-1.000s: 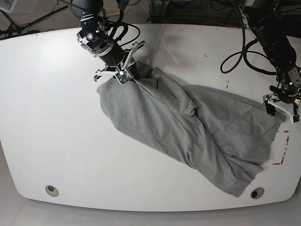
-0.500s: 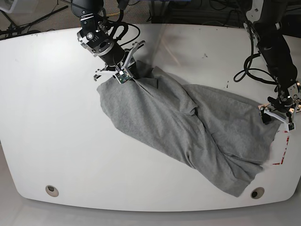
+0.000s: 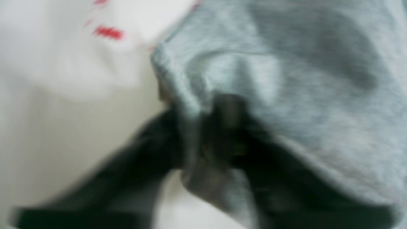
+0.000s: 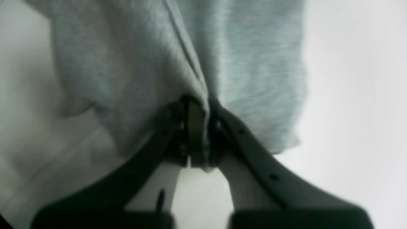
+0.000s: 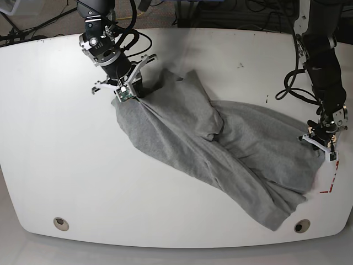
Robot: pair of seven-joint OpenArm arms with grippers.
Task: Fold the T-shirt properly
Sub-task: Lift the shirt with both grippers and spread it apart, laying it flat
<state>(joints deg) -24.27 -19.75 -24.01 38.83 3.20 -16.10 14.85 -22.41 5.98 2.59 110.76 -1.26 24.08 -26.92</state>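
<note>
- White laminate tabletop (image 5: 49, 138), rounded at its corners, carried the whole work area; red tape marks (image 5: 332, 182) sat near its edge on the left arm's side.
- Heather-grey cotton T-shirt (image 5: 182, 143) lay bunched in a long diagonal band across the table, running from the right gripper down toward the near edge, unfolded and heavily creased. No printed lettering was visible.
- Compared with one second earlier, the end of the shirt by the right arm had shifted outward, and the cloth there was drawn tauter. The fold beside it had opened wider.
- Right gripper (image 5: 126, 91), a black two-finger unit with white brackets, was pinching a seamed edge of the T-shirt (image 4: 178, 63); the wrist view showed the cloth pressed between its closed fingers (image 4: 203, 127).
- Left gripper (image 5: 320, 144), of the same build, had come down from a raised position clear of the cloth to the far end of the shirt. Its wrist view, though blurred, showed dark fingers closing around a gathered hem of the T-shirt (image 3: 286, 79).
- Judgement: only the right arm's end was gripped so far, so the garment appeared almost ready to be pulled apart and spread flat. Folding itself had not begun.
- Risk, as judged: the bunched middle section might stay twisted unless both arms lifted and tensioned together.
</note>
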